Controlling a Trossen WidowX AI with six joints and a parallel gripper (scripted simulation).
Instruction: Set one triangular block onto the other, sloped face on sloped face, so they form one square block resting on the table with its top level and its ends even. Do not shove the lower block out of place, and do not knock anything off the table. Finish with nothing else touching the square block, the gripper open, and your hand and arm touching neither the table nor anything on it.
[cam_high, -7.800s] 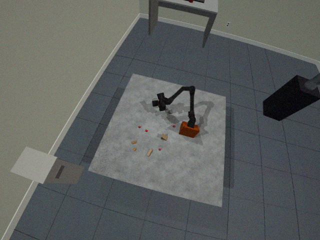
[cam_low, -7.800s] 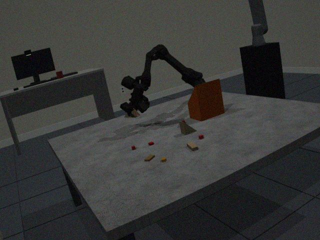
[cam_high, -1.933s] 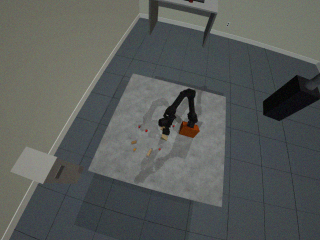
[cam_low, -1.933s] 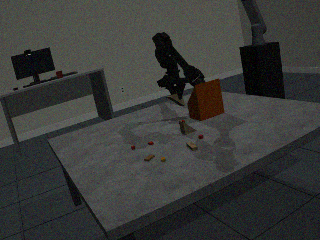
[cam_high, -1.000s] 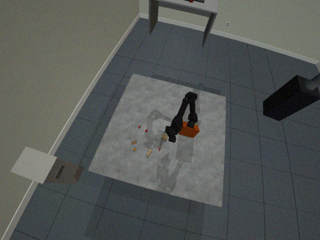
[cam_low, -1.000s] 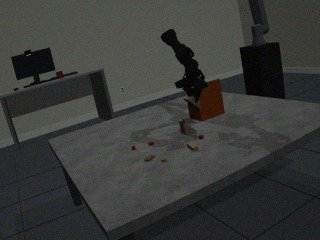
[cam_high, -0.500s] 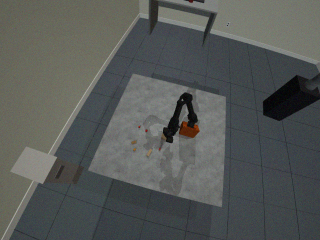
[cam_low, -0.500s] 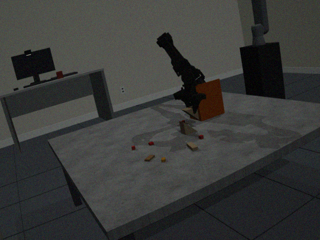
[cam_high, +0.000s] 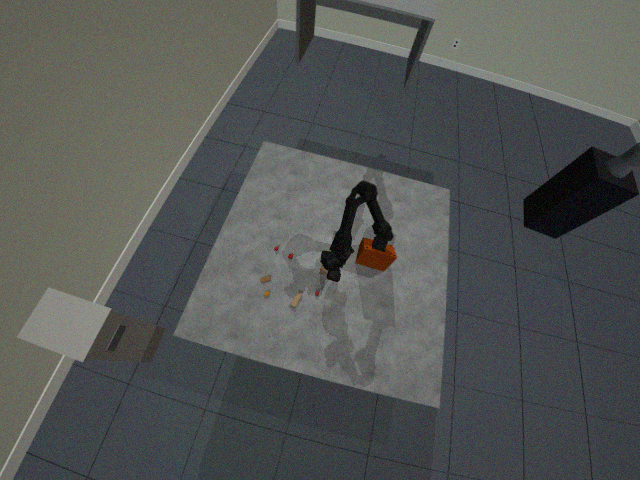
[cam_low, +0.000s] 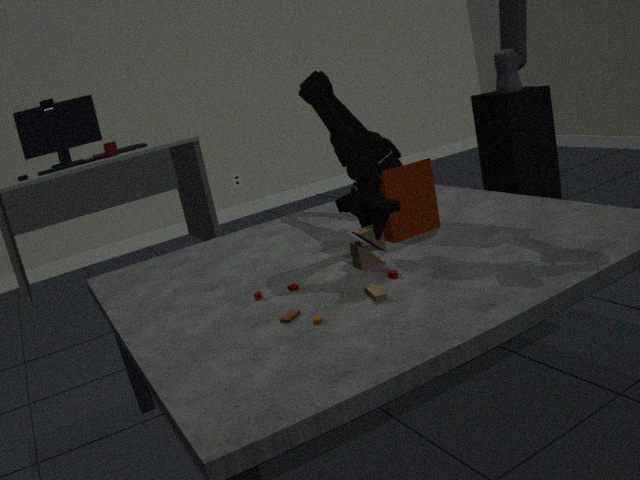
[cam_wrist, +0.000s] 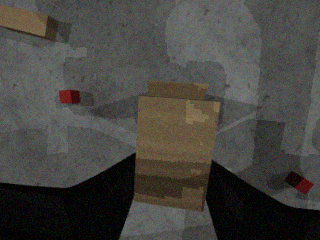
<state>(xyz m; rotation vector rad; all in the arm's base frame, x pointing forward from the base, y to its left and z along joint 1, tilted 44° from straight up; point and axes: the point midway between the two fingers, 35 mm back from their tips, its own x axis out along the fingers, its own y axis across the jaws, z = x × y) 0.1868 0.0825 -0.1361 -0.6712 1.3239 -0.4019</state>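
My gripper (cam_low: 378, 233) (cam_wrist: 171, 157) is shut on a tan triangular block (cam_low: 366, 234) (cam_wrist: 177, 135), holding it by its sides with its sloped face down. The held block hangs above the other triangular block (cam_low: 364, 258) (cam_wrist: 177, 89), which rests on the table (cam_low: 289, 372) with its slope up. A gap shows between them in the exterior view. In the wrist view the held block covers most of the lower one; only a strip shows beyond its far edge. In the top view my hand hides most of both.
An orange box (cam_high: 374, 258) (cam_low: 413, 201) stands close beside the hand. A small red block (cam_high: 317, 292) (cam_low: 392, 274) (cam_wrist: 69, 96) and a tan oblong block (cam_high: 295, 300) (cam_low: 375, 293) (cam_wrist: 22, 21) lie near the lower block. Another red block (cam_wrist: 299, 182) shows at the right.
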